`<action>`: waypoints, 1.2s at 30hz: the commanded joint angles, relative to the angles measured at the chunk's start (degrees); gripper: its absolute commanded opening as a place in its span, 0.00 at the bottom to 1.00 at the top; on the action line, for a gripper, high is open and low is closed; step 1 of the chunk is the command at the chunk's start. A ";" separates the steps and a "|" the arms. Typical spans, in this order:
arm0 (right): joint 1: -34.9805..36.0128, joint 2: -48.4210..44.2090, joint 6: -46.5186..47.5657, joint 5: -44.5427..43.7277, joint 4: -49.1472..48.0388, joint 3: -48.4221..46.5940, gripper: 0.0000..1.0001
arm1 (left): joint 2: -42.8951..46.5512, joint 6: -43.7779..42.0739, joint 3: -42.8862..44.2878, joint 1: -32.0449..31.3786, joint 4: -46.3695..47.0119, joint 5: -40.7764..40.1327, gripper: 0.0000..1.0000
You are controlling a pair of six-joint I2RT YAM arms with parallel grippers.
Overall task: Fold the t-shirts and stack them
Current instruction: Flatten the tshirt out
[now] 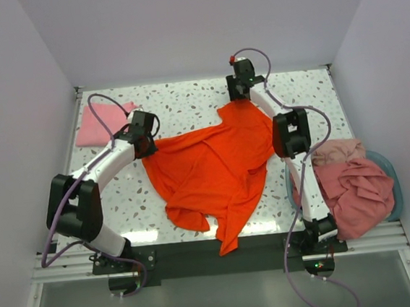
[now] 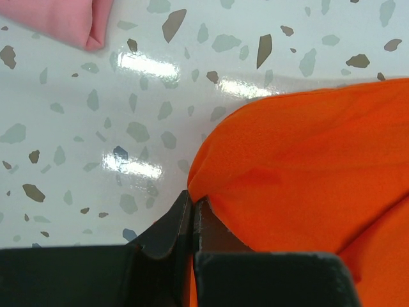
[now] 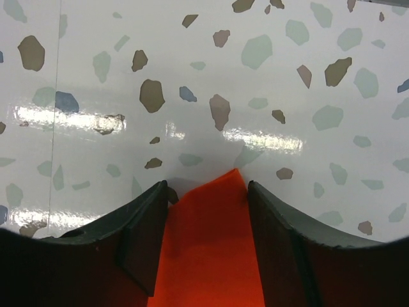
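The bright orange-red cotton t-shirt [image 1: 214,171] lies spread and rumpled across the middle of the top view, one lobe hanging over the near table edge at the bottom. Its left corner runs up to my left gripper [image 1: 149,151]. In the left wrist view my left gripper [image 2: 193,201] has its jaws pressed together on the shirt's folded edge, and the cloth [image 2: 307,173] fills the lower right of that frame. The shirt's far corner stretches toward the upper middle of the top view, into my right gripper [image 1: 239,99]. In the right wrist view that gripper [image 3: 204,187] is about half open and closing, a strip of orange cloth [image 3: 208,249] filling the gap and touching both fingers [image 3: 150,224].

A light pink folded t-shirt [image 1: 100,123] lies at the upper left, well apart. At the right edge a heap of dusty salmon-pink t-shirts [image 1: 353,186] sits in the round teal tub [image 1: 392,172]. Everything rests on the white speckled terrazzo table [image 1: 185,97].
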State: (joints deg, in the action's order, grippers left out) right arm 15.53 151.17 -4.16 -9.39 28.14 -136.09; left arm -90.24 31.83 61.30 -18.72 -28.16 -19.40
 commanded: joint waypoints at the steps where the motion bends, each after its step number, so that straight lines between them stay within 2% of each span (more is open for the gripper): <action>1: 0.11 -2.19 -2.33 -0.63 2.27 0.64 0.54 | 0.06 -0.81 3.03 0.26 1.09 -0.47 0.00; 4: 0.11 -5.62 -3.92 0.07 1.56 6.44 0.44 | -0.20 -0.90 3.82 0.26 0.83 -0.47 0.00; 7: 0.20 -7.64 -5.59 0.33 2.54 10.22 0.28 | -0.29 -0.99 4.62 0.26 0.22 -0.99 0.00; 8: 0.20 -9.30 -5.94 -0.01 1.84 13.28 0.18 | -0.20 -0.99 4.71 0.26 0.13 -1.08 0.00; 11: 0.12 -11.68 -6.38 0.16 -2.29 17.44 0.00 | 0.06 -1.25 5.32 0.26 0.13 -0.73 0.00; 15: 0.20 -17.64 -5.95 -0.72 -4.13 16.39 0.00 | 1.11 -2.83 8.56 0.26 -0.49 -1.61 0.00; 18: 0.20 -25.11 -5.25 -2.55 -9.92 21.20 0.00 | 3.74 -3.88 10.77 0.26 -0.75 -2.05 0.00; 22: 0.29 -42.65 -2.70 -2.83 -15.48 29.90 0.00 | 9.10 -4.68 13.75 0.26 -0.75 -2.75 0.00; 25: 0.20 -51.30 -1.55 -1.60 -17.24 37.98 0.00 | 14.29 -4.50 15.69 0.26 -1.28 -3.19 0.00; 26: 0.20 -56.81 -1.46 -1.51 -17.42 39.14 0.00 | 16.74 -4.67 16.39 0.26 -1.63 -2.93 0.00; 30: 0.20 -68.89 -1.37 -0.46 -15.76 41.79 0.00 | 23.08 -6.69 21.74 0.18 -3.74 -3.10 0.00; 36: 0.20 -83.29 -1.37 2.44 -7.60 36.52 0.00 | 30.64 -10.73 33.24 0.18 -6.81 -2.05 0.00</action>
State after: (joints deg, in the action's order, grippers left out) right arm 15.73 71.42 -6.39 -9.10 15.75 -97.21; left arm -63.18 25.17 87.61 -18.72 -32.86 -21.21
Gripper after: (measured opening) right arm 0.026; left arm 0.029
